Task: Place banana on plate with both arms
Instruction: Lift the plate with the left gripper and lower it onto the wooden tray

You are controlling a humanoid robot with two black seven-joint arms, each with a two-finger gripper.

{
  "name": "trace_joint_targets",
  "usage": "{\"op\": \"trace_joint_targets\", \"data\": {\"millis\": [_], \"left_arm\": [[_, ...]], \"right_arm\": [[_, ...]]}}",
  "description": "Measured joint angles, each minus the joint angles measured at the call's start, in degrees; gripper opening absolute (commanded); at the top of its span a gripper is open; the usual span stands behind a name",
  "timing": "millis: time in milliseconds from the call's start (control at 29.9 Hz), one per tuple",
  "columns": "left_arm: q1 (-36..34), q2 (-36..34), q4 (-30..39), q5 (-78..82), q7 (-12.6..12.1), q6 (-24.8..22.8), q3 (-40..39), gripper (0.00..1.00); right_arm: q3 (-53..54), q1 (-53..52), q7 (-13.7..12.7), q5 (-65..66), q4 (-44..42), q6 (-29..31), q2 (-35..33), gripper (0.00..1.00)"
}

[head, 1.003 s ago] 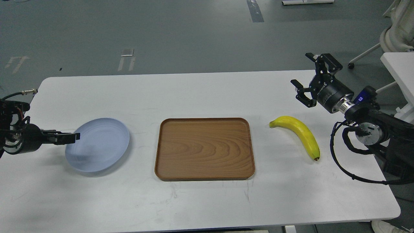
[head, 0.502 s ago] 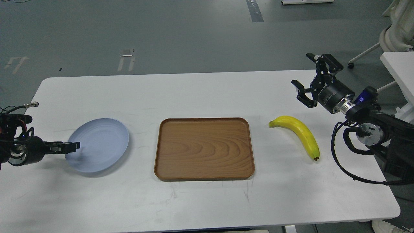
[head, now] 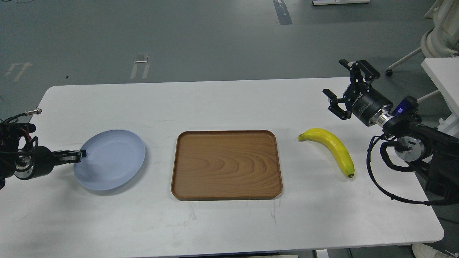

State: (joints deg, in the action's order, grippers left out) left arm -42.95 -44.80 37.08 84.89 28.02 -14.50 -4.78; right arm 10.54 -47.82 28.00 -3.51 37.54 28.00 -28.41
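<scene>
The left gripper (head: 79,155) appears clamped on the plate (head: 109,159) rim near the bench's left edge. The banana (head: 331,148) lies near the right edge, below the spread-open right gripper (head: 340,89). Keep the plate level when carrying it.

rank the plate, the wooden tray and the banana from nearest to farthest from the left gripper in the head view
From the left gripper:
1. The plate: at the fingertips, which sit at its left rim.
2. The wooden tray: mid-table, to the right of the plate.
3. The banana: far right, below the right gripper.
</scene>
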Motion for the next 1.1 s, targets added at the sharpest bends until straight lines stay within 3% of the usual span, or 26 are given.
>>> {"op": "trace_joint_targets", "data": {"millis": [201,334,468,702,936,1104], "left_arm": [[-0.8,-0.4,0.4,-1.7,0.0,-1.0,-0.1,0.00],[-5.4,-1.2,2.2,-7.3,-0.1,-6.6,-0.2,0.00],[-11.4,-1.6,6.3,-9.7,-0.1,-11.9,-0.3,0.00],[-18.7,0.5,17.6,-7.9,-0.2,-12.9,-0.1,0.00],[-20.6,11.5,20.3,0.8,-3.2,-12.8,0.0,0.00],[-20.4,17.2,18.4,1.8,-7.2,-12.7,0.3,0.00]], "right_arm": [[0.0,-0.1,0.0,0.0,0.0,0.0,-0.1,1.00],[0.0,-0.1,0.0,0.0,0.1,0.0,-0.3,1.00],[0.0,-0.2,0.0,0.0,0.0,0.0,-0.4,1.00],[0.0,-0.2,0.0,0.0,-0.1,0.0,-0.3,1.00],[0.0,-0.3,0.0,0.0,-0.2,0.0,-0.8,1.00],[0.2,-0.3,0.0,0.0,0.0,0.0,-1.8,1.00]]}}
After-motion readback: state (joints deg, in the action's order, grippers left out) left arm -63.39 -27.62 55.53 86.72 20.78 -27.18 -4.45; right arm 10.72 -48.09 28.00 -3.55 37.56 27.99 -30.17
